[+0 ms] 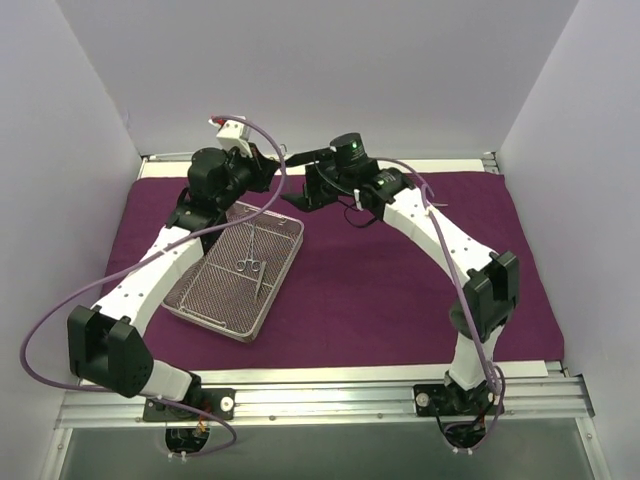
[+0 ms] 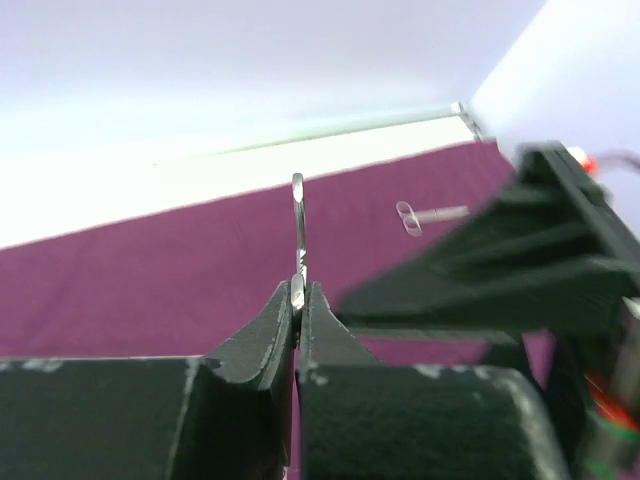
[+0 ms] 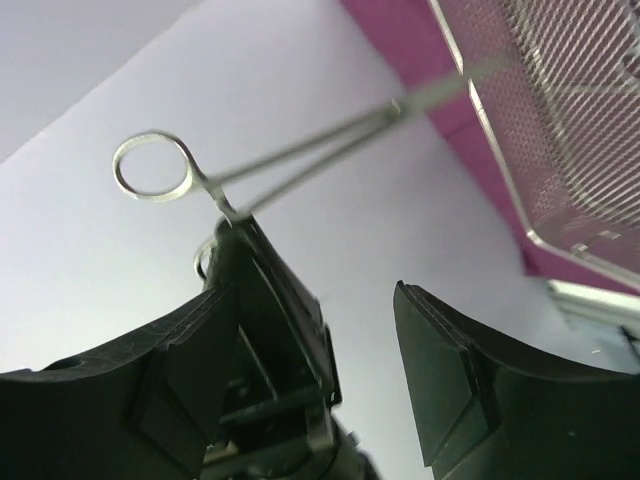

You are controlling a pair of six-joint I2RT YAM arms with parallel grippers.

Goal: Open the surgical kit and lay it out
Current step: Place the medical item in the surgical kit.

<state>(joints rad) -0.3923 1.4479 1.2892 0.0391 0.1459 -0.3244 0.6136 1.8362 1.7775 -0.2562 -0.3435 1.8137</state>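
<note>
While left end effector [image 2: 298, 300] clamps an instrument [image 2: 298, 215] | right end effector [image 3: 315, 305] gapes alongside | tray [image 1: 205, 321] nearby

The top external camera looks down from above and behind the arm bases [image 1: 170, 395], taking in the purple cloth [image 1: 400, 300] and mesh tray [image 1: 235, 275]. The left wrist camera sits close behind the left gripper's fingers [image 2: 255, 340], facing past their tips toward the far wall [image 2: 200, 70]. The right wrist camera, close behind the right gripper's fingers [image 3: 445, 370], sees a tray corner past their tips. Both wrist views share the ring-handled instrument [image 2: 297, 220] just beyond the fingertips
</note>
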